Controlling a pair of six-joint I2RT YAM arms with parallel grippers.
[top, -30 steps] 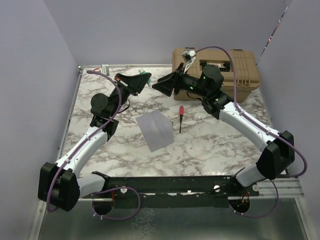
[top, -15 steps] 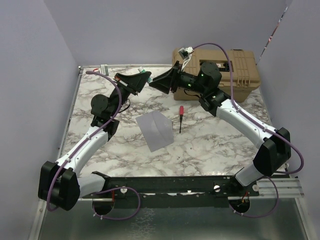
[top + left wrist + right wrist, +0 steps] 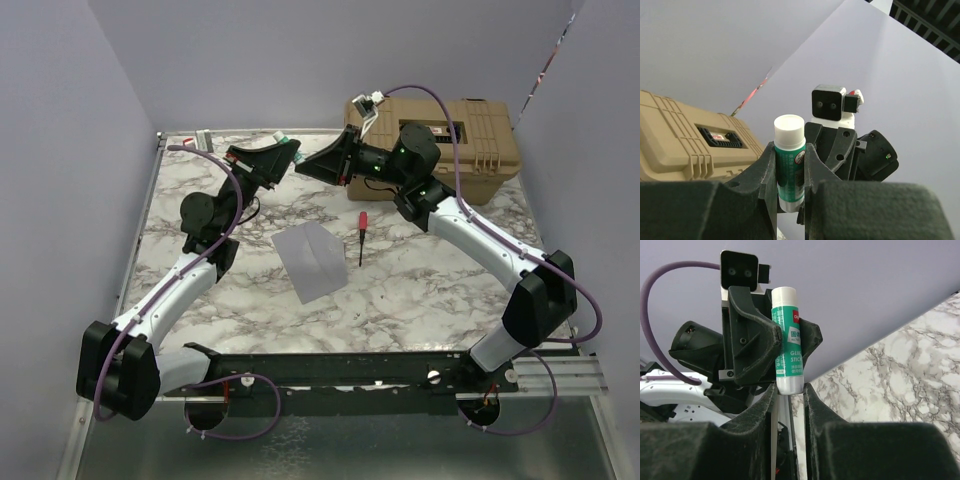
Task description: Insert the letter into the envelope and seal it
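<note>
The grey envelope lies flat on the marble table, mid-table. The tan letter is not in view. My left gripper is raised over the back of the table and shut on a green and white glue stick, which also shows in the right wrist view. My right gripper faces the left one, tip to tip. Its jaws have just closed on the stick's near white end.
A big tan hard case stands at the back right and also shows in the left wrist view. A red-handled screwdriver lies just right of the envelope. Purple walls enclose the table.
My right gripper has moved left and up towards the left gripper, until its tips reach the glue stick. The left arm and the envelope have hardly moved.
</note>
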